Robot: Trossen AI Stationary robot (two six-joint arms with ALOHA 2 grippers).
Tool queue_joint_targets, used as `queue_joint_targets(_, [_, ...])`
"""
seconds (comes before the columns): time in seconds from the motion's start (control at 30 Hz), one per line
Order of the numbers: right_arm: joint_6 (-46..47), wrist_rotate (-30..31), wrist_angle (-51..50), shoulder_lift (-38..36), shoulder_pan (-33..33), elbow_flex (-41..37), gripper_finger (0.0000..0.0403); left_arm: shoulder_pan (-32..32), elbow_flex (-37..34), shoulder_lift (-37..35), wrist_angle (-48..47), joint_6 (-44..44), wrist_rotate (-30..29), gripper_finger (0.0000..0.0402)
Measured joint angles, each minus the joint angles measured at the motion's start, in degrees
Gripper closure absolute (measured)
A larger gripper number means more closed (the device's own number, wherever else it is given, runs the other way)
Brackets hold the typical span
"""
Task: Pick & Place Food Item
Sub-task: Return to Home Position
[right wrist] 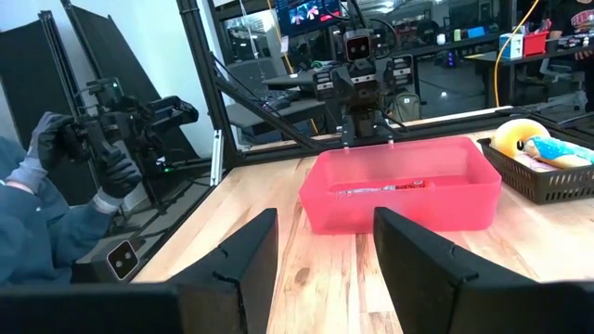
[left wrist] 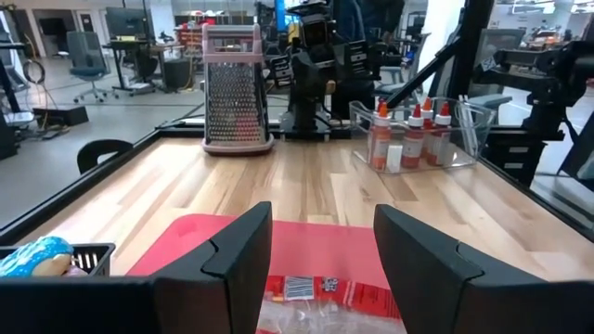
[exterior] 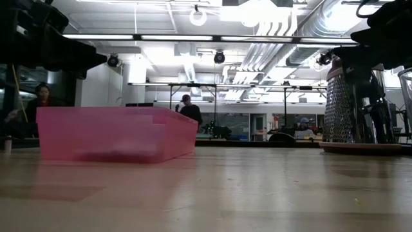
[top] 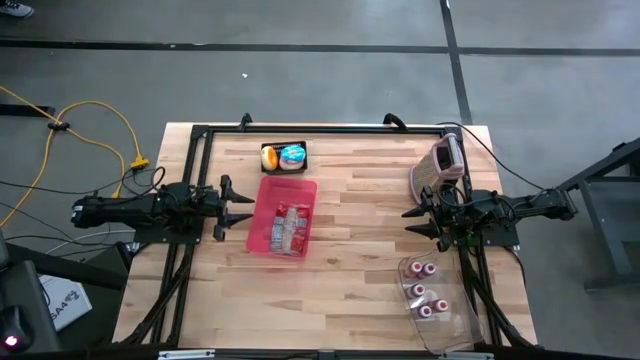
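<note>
A pink bin (top: 268,205) stands left of the table's middle, with red-and-white food packets (top: 288,228) lying flat on its floor. Behind it a black tray (top: 301,148) holds a yellow piece (top: 268,157) and a blue-iced piece (top: 292,155). My left gripper (top: 243,208) is open and level at the bin's left wall, above the packets (left wrist: 316,289) in its wrist view. My right gripper (top: 410,222) is open and level at the table's right, facing the bin (right wrist: 399,190) from a distance. Nothing lies between either pair of fingers.
A metal grater (top: 440,165) stands at the far right, close behind my right arm. A clear box (top: 455,325) with several red-capped bottles (top: 428,292) lies at the near right. Bare wood lies between the bin and my right gripper. A gloved person (right wrist: 56,158) is beyond the table's near edge.
</note>
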Motion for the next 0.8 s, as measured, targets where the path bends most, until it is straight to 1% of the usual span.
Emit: queue_joint_targets(0.8, [0.0, 0.0, 0.0, 0.0, 0.0, 0.0, 0.0237, 0.0, 0.0, 0.0, 0.22, -0.68, -0.02, 0.0217])
